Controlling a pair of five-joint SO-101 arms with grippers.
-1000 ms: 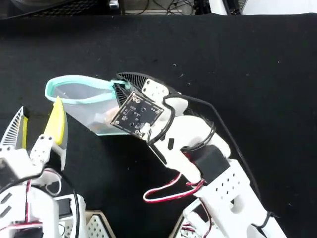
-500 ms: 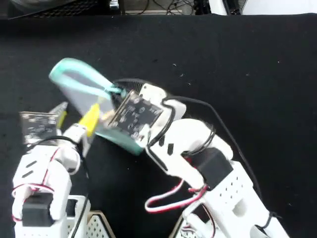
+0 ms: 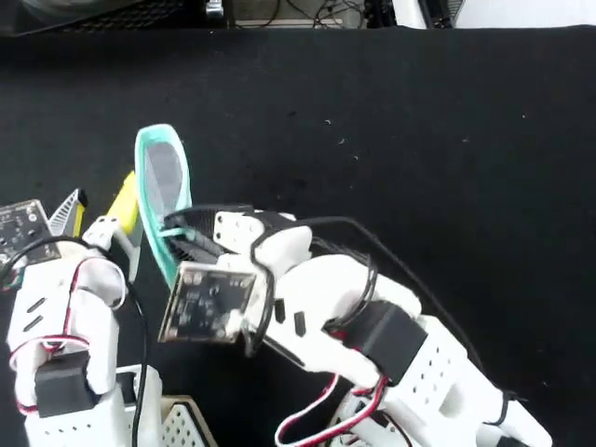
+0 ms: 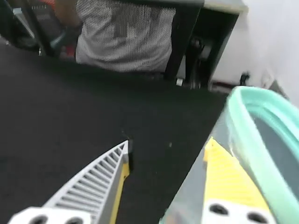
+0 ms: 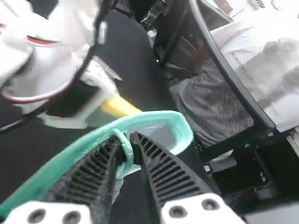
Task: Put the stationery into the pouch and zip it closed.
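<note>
A clear pouch (image 3: 166, 175) with a teal zipper rim (image 5: 161, 117) hangs from my right gripper, its mouth turned up. My right gripper (image 3: 182, 233) is shut on the teal pull loop at the rim, its black fingers (image 5: 159, 172) pinched around it in the right wrist view (image 5: 125, 141). Just left of the pouch is my left gripper (image 3: 98, 209), open and holding nothing. Its yellow finger (image 4: 229, 179) lies against the pouch's clear wall (image 4: 275, 154), and its white ribbed finger (image 4: 91, 186) stands apart over the black cloth. What the pouch holds is hidden.
Black cloth (image 3: 419, 140) covers the table, with open room to the right and at the back. The table's far edge (image 3: 298, 26) has cables and a mesh chair behind it. White arm bases (image 3: 65, 372) crowd the front left.
My right gripper swung left and toward the front with the pouch, turning it. The left arm shifted, and its yellow finger now rests beside the pouch wall.
</note>
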